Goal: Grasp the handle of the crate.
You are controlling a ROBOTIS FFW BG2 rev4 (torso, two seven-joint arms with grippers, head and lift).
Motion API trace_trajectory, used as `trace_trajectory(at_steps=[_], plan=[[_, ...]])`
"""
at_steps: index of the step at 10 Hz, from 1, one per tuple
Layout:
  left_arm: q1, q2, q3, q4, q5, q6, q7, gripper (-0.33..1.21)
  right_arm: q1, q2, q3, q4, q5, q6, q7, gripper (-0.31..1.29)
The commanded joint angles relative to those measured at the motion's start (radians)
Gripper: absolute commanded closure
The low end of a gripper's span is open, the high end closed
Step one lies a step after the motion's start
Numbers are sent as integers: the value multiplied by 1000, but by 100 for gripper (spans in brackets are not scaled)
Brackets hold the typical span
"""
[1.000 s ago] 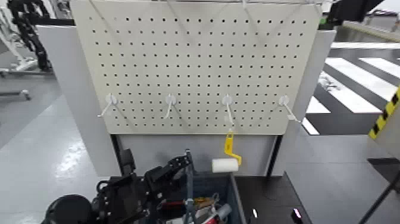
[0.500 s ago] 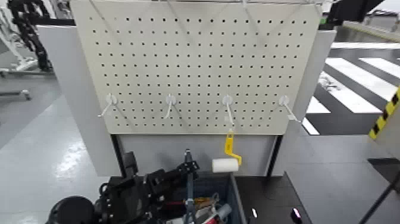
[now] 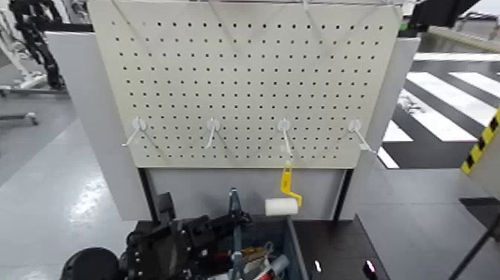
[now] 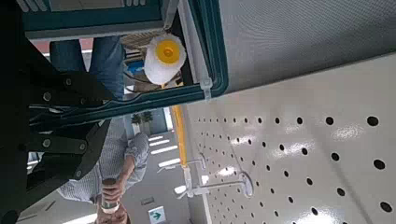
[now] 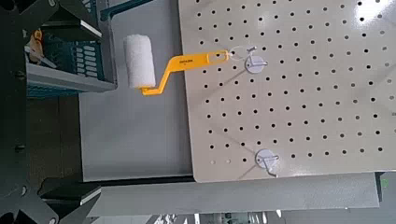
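— Where is your left gripper?

— My left gripper [image 3: 223, 223] sits low in the head view, around seven o'clock, with its tip right against the handle [image 3: 235, 220]. Whether its fingers are spread or pressed together I cannot tell; the dark arm parts run into each other there.

— And the handle itself?

— It stands upright as a thin dark strip over the middle of the crate [image 3: 292, 246], at about six o'clock in the head view. The crate is at the bottom edge, under the pegboard [image 3: 245, 74], with mixed tools lying inside.

— What hangs above the crate?

— A paint roller [image 3: 283, 205] with a yellow handle and white sleeve hangs from the third hook [image 3: 285, 128] of four along the board's lower rows. Its sleeve is just above the crate's rim, at three o'clock from the handle top.

— Does your left wrist camera add anything?

— It shows the crate's teal rim [image 4: 217, 56], the roller end-on, the pegboard, and a person [image 4: 117, 177] in the background.

— Your right gripper?

— Not clearly seen. The right wrist camera looks at the roller [image 5: 142, 61], the pegboard and a corner of the crate [image 5: 65, 56].
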Motion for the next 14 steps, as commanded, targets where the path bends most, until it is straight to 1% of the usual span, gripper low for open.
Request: trace_trajectory(at_steps=[1,3,5,7,14], plan=[[19,-1,2,-29,0,-1,-7,119,0,-2,3,0,-1,3,2,15],[49,-1,13,-98,2,12,-14,119,0,0,0,0,-1,3,2,15],[91,1,31,-167,17,17,-2,119,0,-2,-3,0,-3,5,2,15],[134,1,51,-223,48,17,42,119,-2,-3,-3,0,-3,6,2,15],[255,-7,74,-344,149,51,137,119,-5,-3,-8,8,-3,-2,3,15]])
